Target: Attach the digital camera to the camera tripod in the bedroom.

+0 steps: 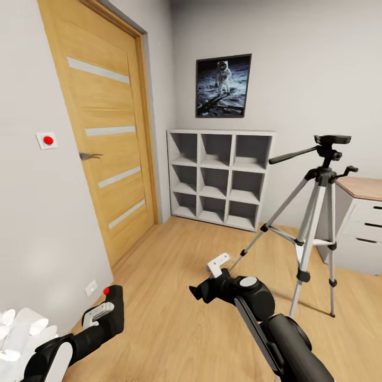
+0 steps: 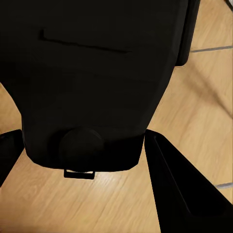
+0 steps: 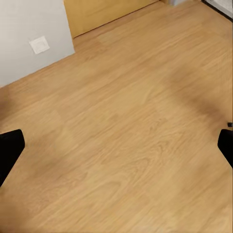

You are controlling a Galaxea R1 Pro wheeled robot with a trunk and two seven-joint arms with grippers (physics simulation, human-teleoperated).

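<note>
The digital camera (image 1: 114,309), a small black box with a red button on top, is low at the left in the head view, and my left gripper (image 1: 104,319) is shut on it. Seen from the left wrist, the camera's dark body (image 2: 97,82) sits between the black fingers (image 2: 180,187) above the wood floor. The camera tripod (image 1: 317,212) stands on the floor at the right, with silver legs spread and its black head and handle on top. My right gripper (image 1: 199,293) hovers open over the floor to the left of the tripod; its fingertips (image 3: 8,151) are spread wide with nothing between them.
A wooden door (image 1: 106,132) is shut in the left wall. White cube shelves (image 1: 220,178) stand against the back wall under an astronaut picture (image 1: 223,85). A white drawer unit (image 1: 363,223) is right behind the tripod. A wall socket (image 3: 39,44) sits low on the left wall.
</note>
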